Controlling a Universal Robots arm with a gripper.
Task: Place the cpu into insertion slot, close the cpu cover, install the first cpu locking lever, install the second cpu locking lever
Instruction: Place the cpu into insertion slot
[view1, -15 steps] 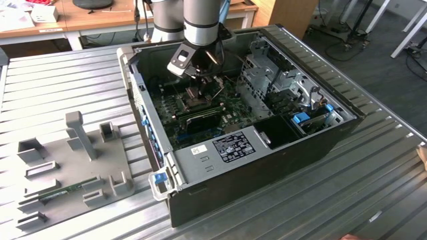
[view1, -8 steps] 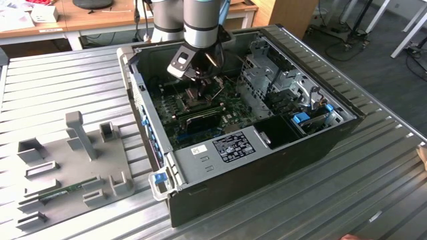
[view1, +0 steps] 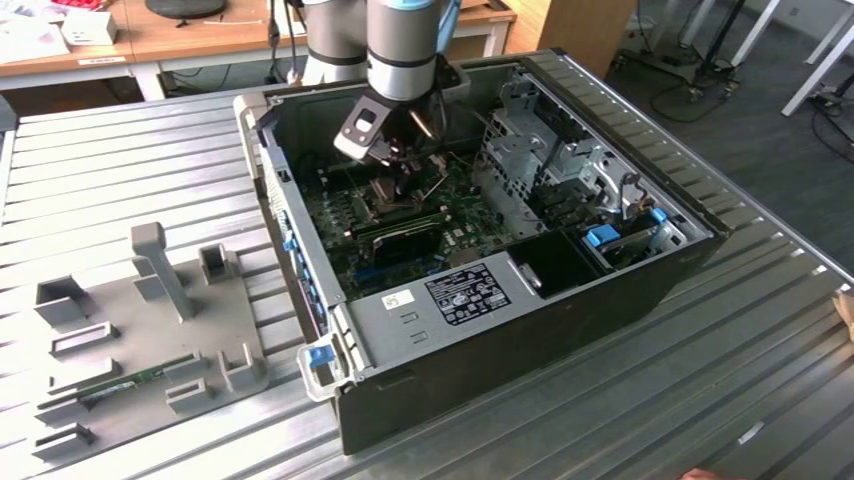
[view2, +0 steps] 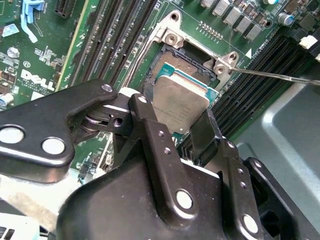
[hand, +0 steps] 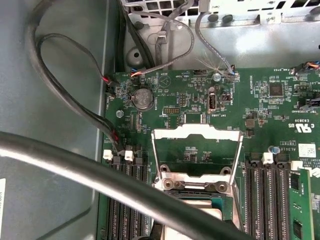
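In the second wrist view my gripper (view2: 177, 126) is shut on the cpu (view2: 181, 100), its black fingers (view2: 150, 125) against two opposite edges. The pale silver chip hangs slightly tilted just over the insertion slot (view2: 176, 61), covering the near part of the dark recess. The cpu cover (hand: 197, 150), a silver frame with a cut-out middle, stands flipped open beyond the slot. A thin wire locking lever (view2: 280, 76) sticks out to one side. In the exterior view the gripper (view1: 394, 168) is low inside the computer case (view1: 534, 330), above the green board.
Long black memory slots (view2: 120, 45) flank the socket on both sides. A thick black cable (hand: 100, 175) crosses close to the camera. Drive cages (view1: 547, 150) and case walls hem the arm in. A grey fixture plate (view1: 147, 330) lies on the slatted table.
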